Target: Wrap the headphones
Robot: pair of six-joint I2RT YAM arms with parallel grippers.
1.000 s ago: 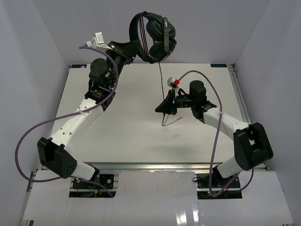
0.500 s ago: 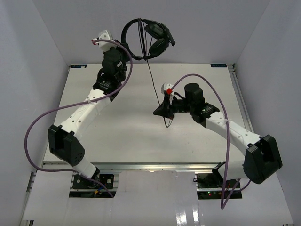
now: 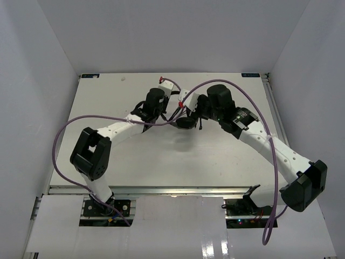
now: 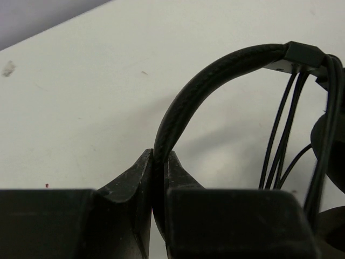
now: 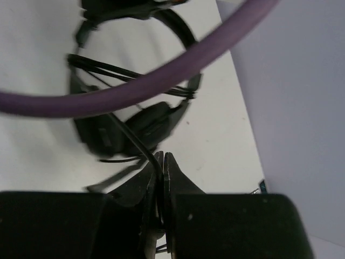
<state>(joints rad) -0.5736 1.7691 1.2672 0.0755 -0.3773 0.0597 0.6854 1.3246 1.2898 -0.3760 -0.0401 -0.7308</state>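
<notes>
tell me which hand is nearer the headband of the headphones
Left. The left hand is shut right on the headband, which runs between its fingers. The right hand pinches the thin cable instead, with the headband out ahead of it, past the earcup.

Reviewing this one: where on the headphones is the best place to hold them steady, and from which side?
The headband, on its arch, approached from the left with fingers closing across its narrow width. It is a slim bar that fits between them, unlike the bulky earcup. The left gripper is clamped on it this way.
</notes>
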